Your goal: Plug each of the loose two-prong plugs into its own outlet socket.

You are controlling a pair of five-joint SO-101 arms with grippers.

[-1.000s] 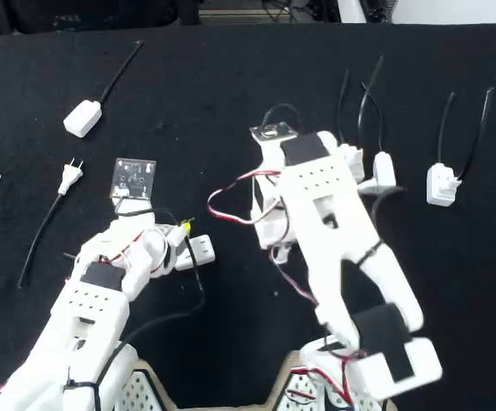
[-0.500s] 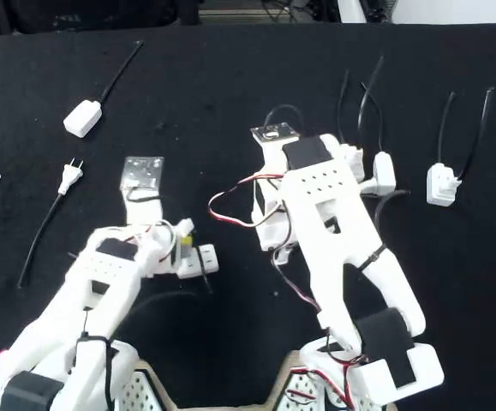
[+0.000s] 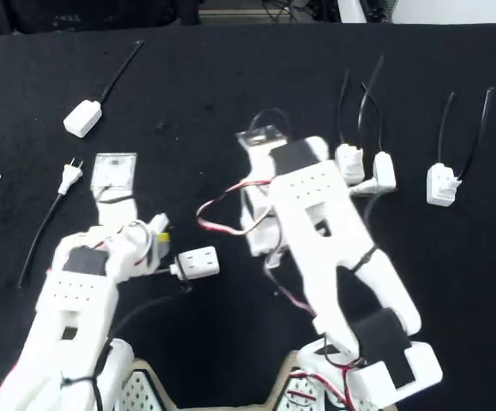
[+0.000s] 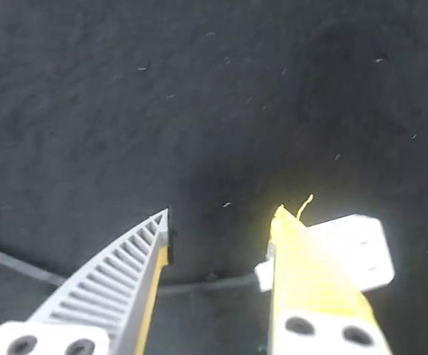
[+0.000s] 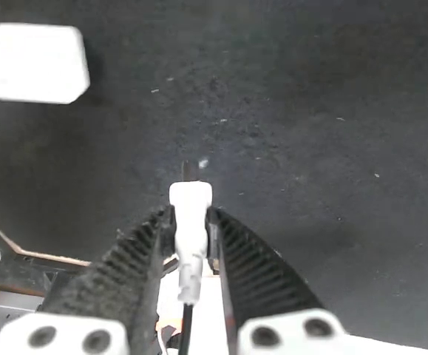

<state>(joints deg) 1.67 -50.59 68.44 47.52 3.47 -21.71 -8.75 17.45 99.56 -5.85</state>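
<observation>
— So why do we hold the plug (image 5: 191, 194) that way?

— Our right pincer (image 5: 190, 218) is clamped on its white body, with the prongs poking out ahead. We judge this lets them go straight into a slot. The plug hangs above the bench (image 3: 230, 77), not on it.

— And the left pincer (image 4: 221, 214)?

— It is spread wide and holds nothing. It sits low beside the socket (image 3: 198, 263), and a corner of that socket peeks out past the yellow finger (image 4: 310, 281). A thin cable crosses the gap between the fingers. We take it we are placed there to steady the socket while the plug goes in, but that is only our guess.

— What can't we make out?

— In the high view the right arm lies over its own pincer and the plug. A white block (image 5: 29, 63) is cut off at the edge of the right wrist view, and we cannot tell which socket it is. The prongs are dark against the dark bench, so we cannot judge how they line up.

— Is anything else waiting?

— A spare plug (image 3: 70, 175) lies loose out on our left. It is near another socket (image 3: 82, 118) but apart from it. Three white pieces with cables lie beyond the right arm, and we cannot tell whether any of them is already mated.
</observation>
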